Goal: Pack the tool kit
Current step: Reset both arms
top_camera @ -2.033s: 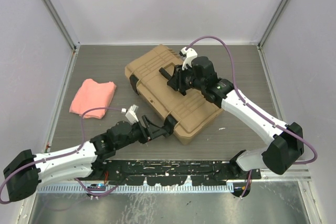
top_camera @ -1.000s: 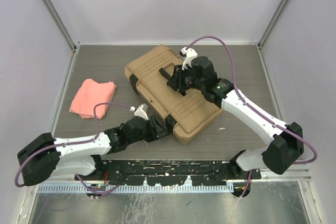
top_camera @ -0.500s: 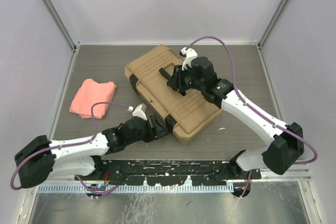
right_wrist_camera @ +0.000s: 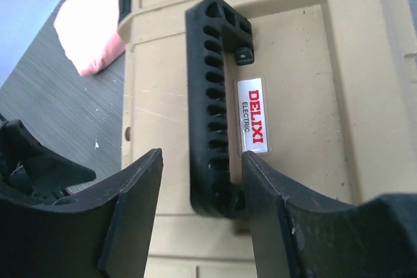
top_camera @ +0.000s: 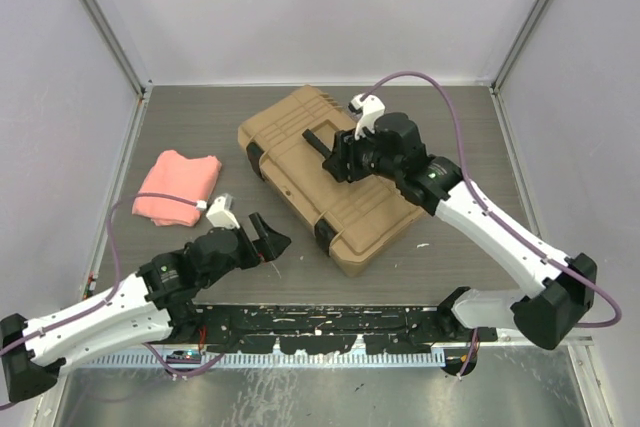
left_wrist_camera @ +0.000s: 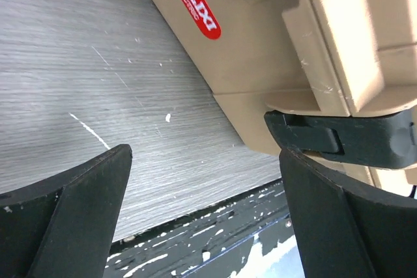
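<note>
the left hand (top_camera: pixel 267 235) has backed off the closed tan ribbed hard-plastic case (top_camera: pixel 290 132), which lies mid-way across the bench (top_camera: pixel 200 117), and stands spread, empty. the right hand (top_camera: pixel 338 159) has eased apart astride the black carry handle (right_wrist_camera: pixel 208 96); we judge packing nearly complete.

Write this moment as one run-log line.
case: closed | left pincer: open, apart from case | right pincer: open, straddling black handle | pink cloth: left of case

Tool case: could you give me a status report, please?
Left hand open, off the tan tool case, beside its black latch. Right hand open, straddling the carry handle. Case closed; pink cloth lies apart.
</note>
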